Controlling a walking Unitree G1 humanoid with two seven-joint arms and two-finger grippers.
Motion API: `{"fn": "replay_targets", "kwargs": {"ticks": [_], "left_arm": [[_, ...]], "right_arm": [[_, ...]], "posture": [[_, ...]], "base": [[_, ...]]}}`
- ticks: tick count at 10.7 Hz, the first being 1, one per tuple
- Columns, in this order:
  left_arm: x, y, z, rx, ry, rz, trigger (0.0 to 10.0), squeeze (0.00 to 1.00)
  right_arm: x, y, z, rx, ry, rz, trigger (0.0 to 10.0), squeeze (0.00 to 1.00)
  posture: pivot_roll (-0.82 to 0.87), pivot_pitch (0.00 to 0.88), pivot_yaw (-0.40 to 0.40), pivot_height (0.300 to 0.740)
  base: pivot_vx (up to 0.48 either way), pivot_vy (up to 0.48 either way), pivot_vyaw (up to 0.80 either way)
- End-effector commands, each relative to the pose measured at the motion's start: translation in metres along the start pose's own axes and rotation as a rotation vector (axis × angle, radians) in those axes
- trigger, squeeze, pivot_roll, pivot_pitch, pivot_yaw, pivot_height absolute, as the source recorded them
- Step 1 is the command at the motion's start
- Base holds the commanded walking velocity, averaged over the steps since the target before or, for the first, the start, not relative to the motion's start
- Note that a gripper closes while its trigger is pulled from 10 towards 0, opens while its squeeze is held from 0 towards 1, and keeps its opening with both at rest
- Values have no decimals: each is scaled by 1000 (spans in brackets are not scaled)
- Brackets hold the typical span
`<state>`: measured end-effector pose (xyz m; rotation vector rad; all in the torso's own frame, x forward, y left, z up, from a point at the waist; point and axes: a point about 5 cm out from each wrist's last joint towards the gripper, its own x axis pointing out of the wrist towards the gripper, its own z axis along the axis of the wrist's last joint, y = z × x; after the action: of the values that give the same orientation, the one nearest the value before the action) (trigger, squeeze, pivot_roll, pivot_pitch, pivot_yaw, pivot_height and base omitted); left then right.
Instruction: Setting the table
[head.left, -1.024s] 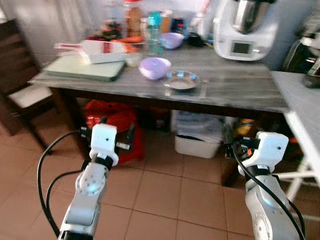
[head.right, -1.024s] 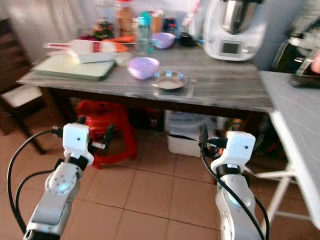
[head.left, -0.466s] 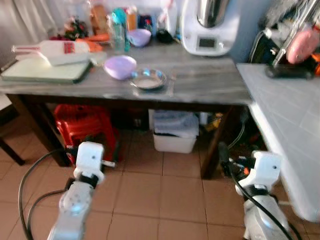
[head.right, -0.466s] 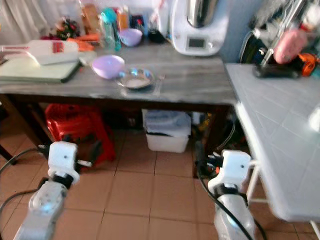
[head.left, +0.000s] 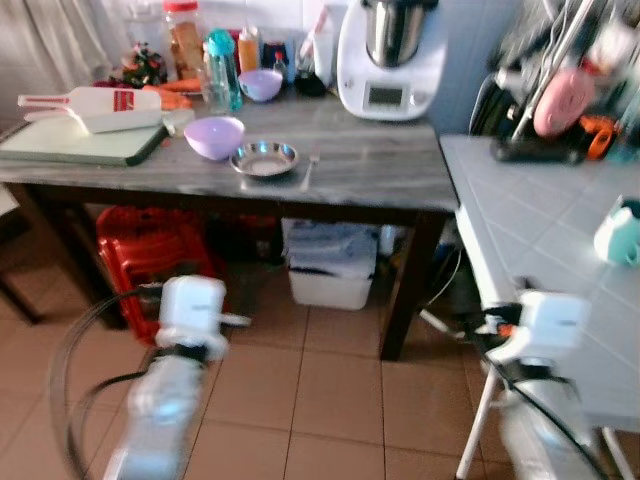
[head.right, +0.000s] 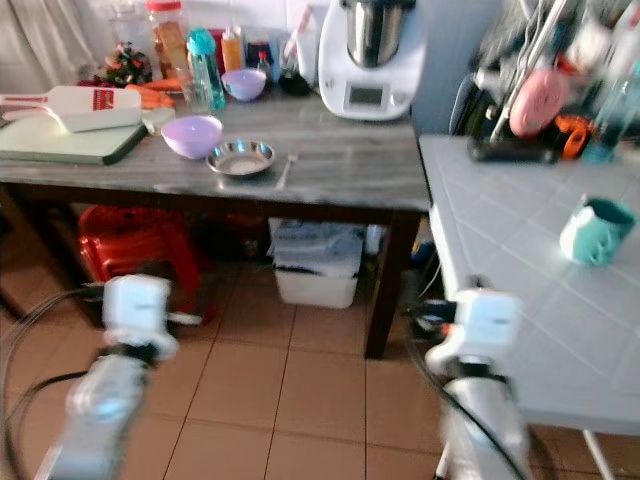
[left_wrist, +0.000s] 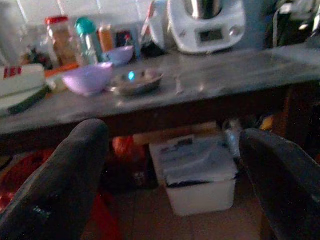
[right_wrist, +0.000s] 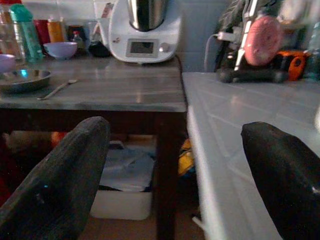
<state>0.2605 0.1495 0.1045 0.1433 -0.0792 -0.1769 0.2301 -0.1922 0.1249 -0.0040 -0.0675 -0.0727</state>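
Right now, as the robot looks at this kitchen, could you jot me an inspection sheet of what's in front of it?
Surface: grey wooden table; white tiled counter to its right.
Job's things: purple bowl, metal dish, spoon beside the dish.
Clutter: kitchen machine, bottles and jars along the wall, second purple bowl, green board, teal mug.
Grippers: left claw and right claw both open, holding nothing, low before the table.
Cables: black loops by left arm.
Surroundings: red stool, white bin under table; tiled floor.

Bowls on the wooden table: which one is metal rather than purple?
The shallow metal bowl near the table's front edge, beside a spoon. The large purple bowl sits just left; the small purple bowl sits at the back.
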Motion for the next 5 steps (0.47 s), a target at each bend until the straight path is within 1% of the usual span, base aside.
{"fn": "replay_targets", "kwargs": {"ticks": [1,2,3,5], "left_arm": [[0,4,4,9,-7,2,10000,0],[-2,2,1,14,1,-21,10000,0],[0,3,1,19,4,-28,10000,0],[10,1,6,19,-11,-36,10000,0]], "right_arm": [[-1,6,5,8,-24,14,10000,0],[-3,8,5,17,-22,13,10000,0],[-2,8,7,16,-25,16,10000,0],[1,3,8,14,-33,-6,10000,0]], "posture": [[-5,21,6,740],[-18,15,9,740],[-27,25,15,740],[-25,19,21,740]], "base": [[0,-292,0],[0,-296,0],[0,-300,0],[0,-302,0]]}}
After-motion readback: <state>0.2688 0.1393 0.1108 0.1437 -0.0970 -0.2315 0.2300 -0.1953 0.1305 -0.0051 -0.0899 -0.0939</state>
